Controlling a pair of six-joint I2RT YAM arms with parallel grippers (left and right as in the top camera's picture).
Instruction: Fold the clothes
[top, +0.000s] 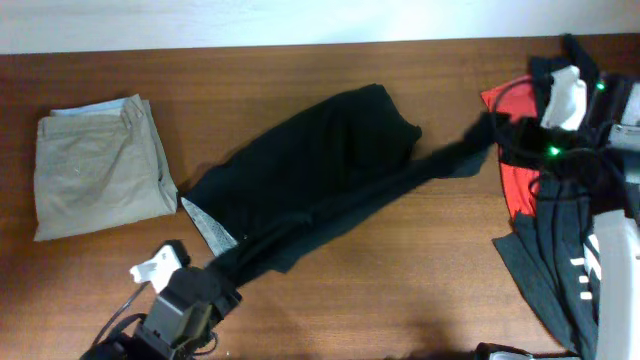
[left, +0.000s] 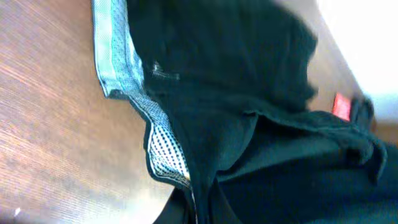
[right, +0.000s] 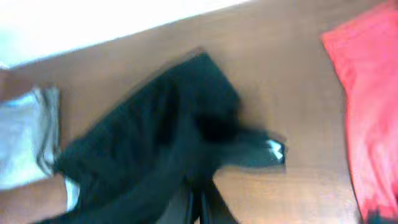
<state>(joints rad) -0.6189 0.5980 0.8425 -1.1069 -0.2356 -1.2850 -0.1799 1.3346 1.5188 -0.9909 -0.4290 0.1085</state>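
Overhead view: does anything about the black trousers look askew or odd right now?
Yes. The black trousers lie diagonally, not squared up: one leg is drawn into a thin twisted strip toward the right gripper, and the speckled lining is turned out near the left gripper. The folded khaki garment looks tidy.

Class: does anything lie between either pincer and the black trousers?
Nothing visible. The black trousers reach both the left pincer and the right pincer; the folded khaki garment and red cloth lie off to the sides.
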